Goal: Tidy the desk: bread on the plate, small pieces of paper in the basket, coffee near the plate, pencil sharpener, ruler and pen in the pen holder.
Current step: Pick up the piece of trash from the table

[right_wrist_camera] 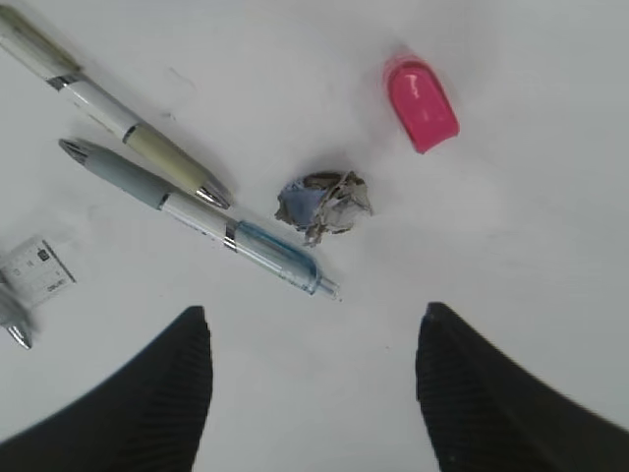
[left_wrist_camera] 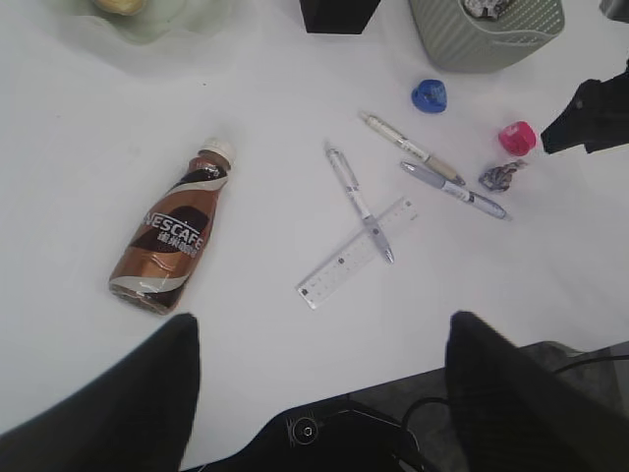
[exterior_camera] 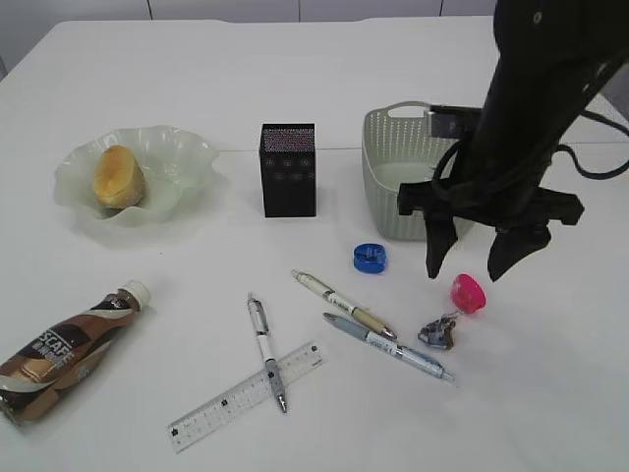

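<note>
Crumpled grey-blue paper scrap [right_wrist_camera: 323, 206] lies on the white worktop [exterior_camera: 550, 393], at 7 o'clock from the pink sharpener [right_wrist_camera: 421, 102]. My right end effector [exterior_camera: 476, 272] hangs open above it; next I drop, pinch, carry to the grey-green perforated basket [exterior_camera: 388, 187]. Left end effector [left_wrist_camera: 319, 379] open, idle.

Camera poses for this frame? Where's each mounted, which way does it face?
Exterior: raised at the desk's front, slanting down; right arm's open gripper shows.
Left wrist: high, aimed down at the brown coffee bottle; both open fingers at the bottom.
Right wrist: low, straight down on a crumpled paper scrap; open fingers show.
Shared: pink pencil sharpener appears in all views.
</note>
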